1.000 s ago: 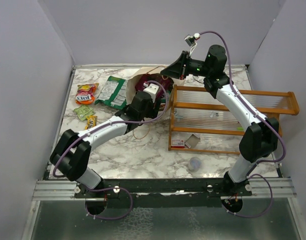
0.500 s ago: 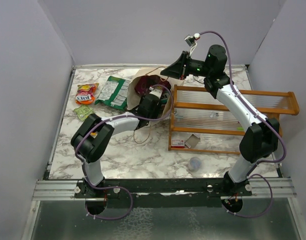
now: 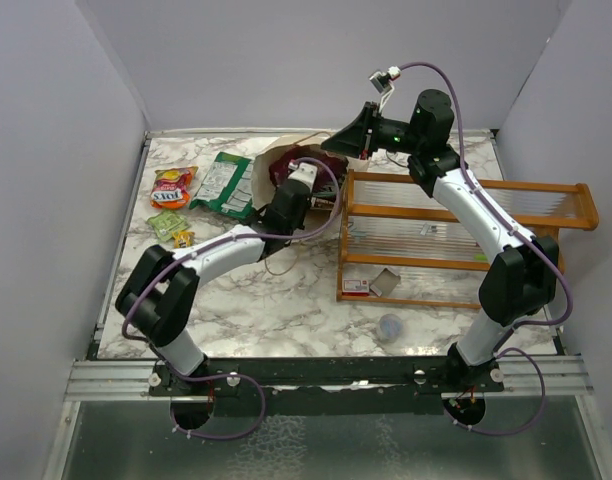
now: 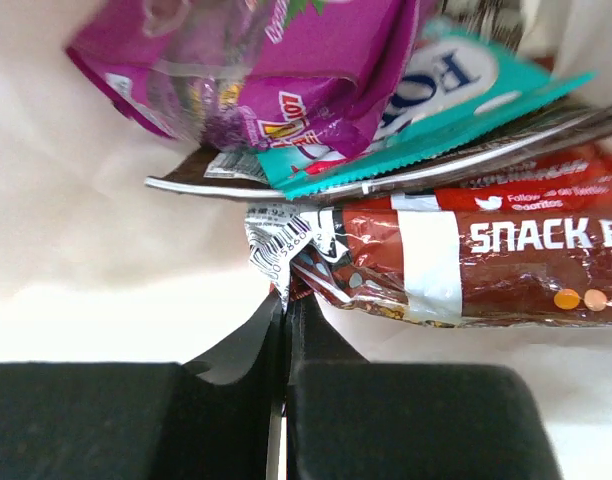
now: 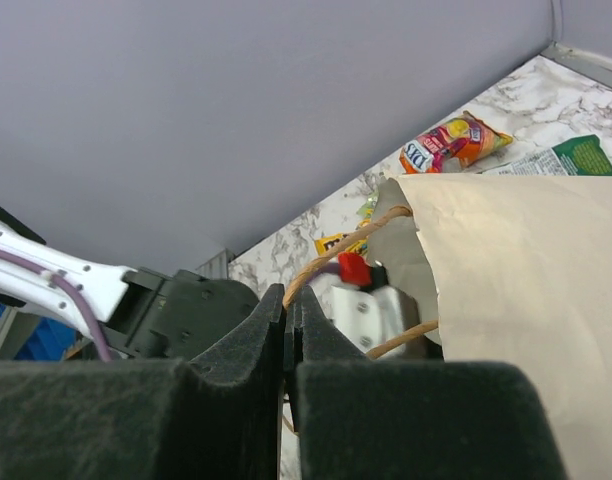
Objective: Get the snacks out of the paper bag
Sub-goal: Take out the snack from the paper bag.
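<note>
The paper bag (image 3: 268, 165) lies on its side at the back of the table, mouth toward the arms. My left gripper (image 4: 286, 297) is inside it, shut on the crimped corner of a dark brown snack bar packet (image 4: 486, 265). Above that packet lie a teal packet (image 4: 456, 85) and a purple-magenta packet (image 4: 286, 70). My right gripper (image 5: 289, 297) is shut on the bag's string handle (image 5: 336, 250) and holds it up beside the bag (image 5: 526, 300). Out on the table lie a red-orange-yellow packet (image 3: 172, 187) and a green packet (image 3: 222, 183).
An orange wooden rack (image 3: 456, 235) with clear ribbed panels stands right of the bag. A red-and-white card (image 3: 356, 286) lies at its front, with a grey round cap (image 3: 390, 326) nearer the arms. Two small packets (image 3: 168, 225) lie by the left edge.
My left gripper has gone from open to shut, pinching the brown packet's corner inside the bag, and the left arm's elbow has shifted. The right arm has not moved.
</note>
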You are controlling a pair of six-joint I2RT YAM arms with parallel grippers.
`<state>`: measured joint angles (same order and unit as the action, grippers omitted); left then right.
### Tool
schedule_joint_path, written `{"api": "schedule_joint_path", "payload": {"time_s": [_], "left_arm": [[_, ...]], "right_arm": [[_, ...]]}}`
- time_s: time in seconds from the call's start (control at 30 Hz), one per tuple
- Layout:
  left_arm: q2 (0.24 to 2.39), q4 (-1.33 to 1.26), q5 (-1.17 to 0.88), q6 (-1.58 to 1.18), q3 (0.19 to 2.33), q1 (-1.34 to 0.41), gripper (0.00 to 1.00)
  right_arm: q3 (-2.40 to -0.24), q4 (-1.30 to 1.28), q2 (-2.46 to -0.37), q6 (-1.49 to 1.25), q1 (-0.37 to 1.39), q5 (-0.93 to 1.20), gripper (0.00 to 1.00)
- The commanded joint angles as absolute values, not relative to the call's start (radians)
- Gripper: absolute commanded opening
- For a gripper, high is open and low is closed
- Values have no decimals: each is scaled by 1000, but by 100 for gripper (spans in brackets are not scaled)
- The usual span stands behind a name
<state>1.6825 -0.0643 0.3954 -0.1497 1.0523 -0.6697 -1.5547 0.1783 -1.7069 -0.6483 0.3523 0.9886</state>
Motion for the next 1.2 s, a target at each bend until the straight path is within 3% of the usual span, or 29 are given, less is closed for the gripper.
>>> {"api": "schedule_joint_path", "payload": {"time_s": [0.0,0.8,0.93,1.17], "left_arm": [[1521,-18,394,-179,1035,-667,0],[948,126,231,-90,1114,-667,0],[881,157,352,-48,1147,-667,0],[892,184,762,79,1197,-667,0]], "right_arm": [[-1573,174,-1669,-629,353,986,1],[-1559,177,-1655,-623,353,956,1],[-1559,178,-1657,-622,353,959,1],[-1568,173,-1655,-621,353,966,1]]}}
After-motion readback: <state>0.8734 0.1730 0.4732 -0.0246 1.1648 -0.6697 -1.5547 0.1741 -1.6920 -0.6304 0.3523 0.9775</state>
